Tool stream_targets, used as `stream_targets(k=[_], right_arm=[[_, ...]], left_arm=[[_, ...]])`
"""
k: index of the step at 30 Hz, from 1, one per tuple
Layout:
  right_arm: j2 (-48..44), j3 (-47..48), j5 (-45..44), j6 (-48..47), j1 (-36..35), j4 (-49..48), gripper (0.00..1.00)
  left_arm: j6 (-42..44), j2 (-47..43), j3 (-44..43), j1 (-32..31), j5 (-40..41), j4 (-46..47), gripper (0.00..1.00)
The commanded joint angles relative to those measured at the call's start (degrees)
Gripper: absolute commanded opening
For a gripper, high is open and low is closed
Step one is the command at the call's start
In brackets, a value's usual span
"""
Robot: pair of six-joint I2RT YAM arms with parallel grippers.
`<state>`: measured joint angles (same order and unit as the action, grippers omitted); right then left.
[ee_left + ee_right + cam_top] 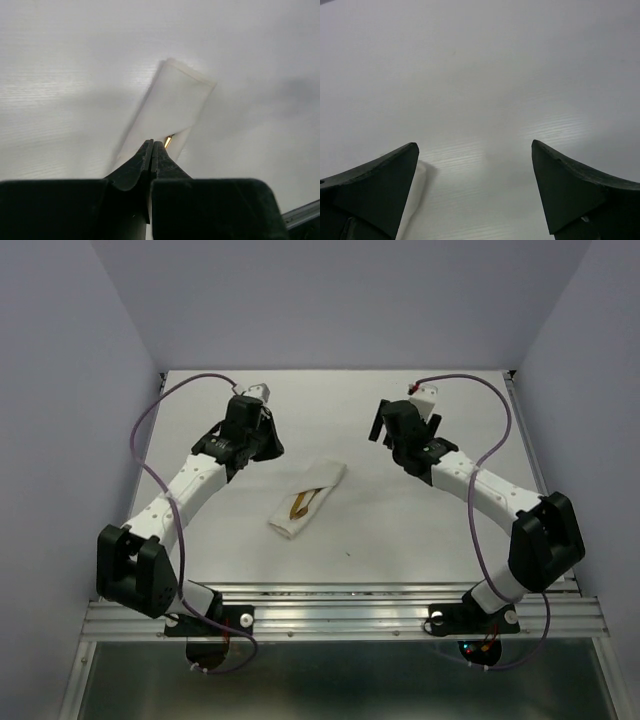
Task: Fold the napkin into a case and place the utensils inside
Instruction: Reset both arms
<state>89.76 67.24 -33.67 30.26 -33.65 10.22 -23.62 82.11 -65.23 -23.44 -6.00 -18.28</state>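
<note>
Top: the case (322, 480) lies folded mid-table (430, 540) with the utensils (303, 502) tucked in, brown showing at the slit. The left gripper (268, 442) and right gripper (384, 426) are both clear of it. Left wrist: jaws pressed together on nothing, case just ahead. Right wrist: jaws spread wide, holding nothing, table below and the case's edge at lower left. You look essentially done; only pulling the arms back seems left.

the left arm (190, 480) reaches forward from its base, elbow bent out to the left, wrist turned inward. the left gripper (152, 146) has its jaws pressed together. the right arm (487, 492) mirrors this pose, and the right gripper (475, 150) has its jaws spread wide apart.
</note>
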Motion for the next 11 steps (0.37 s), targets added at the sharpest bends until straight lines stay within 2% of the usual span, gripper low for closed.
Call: stream_targets(k=[1, 6, 7, 11], right_arm=[[-4.58, 0.69, -18.41, 2.34, 0.6, 8.73, 1.0], [-11.16, -4.56, -22.31, 4.19, 0.6, 11.05, 1.0], [-12.23, -5.62, -22.66, 4.89, 0.6, 11.05, 1.0], [-15.05, -9.14, -23.9, 5.95, 0.6, 10.96, 1.0]], left_arm=[[0.33, -7.11, -3.41, 1.82, 9.56, -0.62, 0.11], [-0.55, -13.19, -3.76, 2.0, 16.54, 2.19, 0.3], [-0.64, -14.85, -3.5, 2.08, 18.11, 3.07, 0.4], [0.41, -16.36, -3.67, 2.35, 19.53, 4.05, 0.52]])
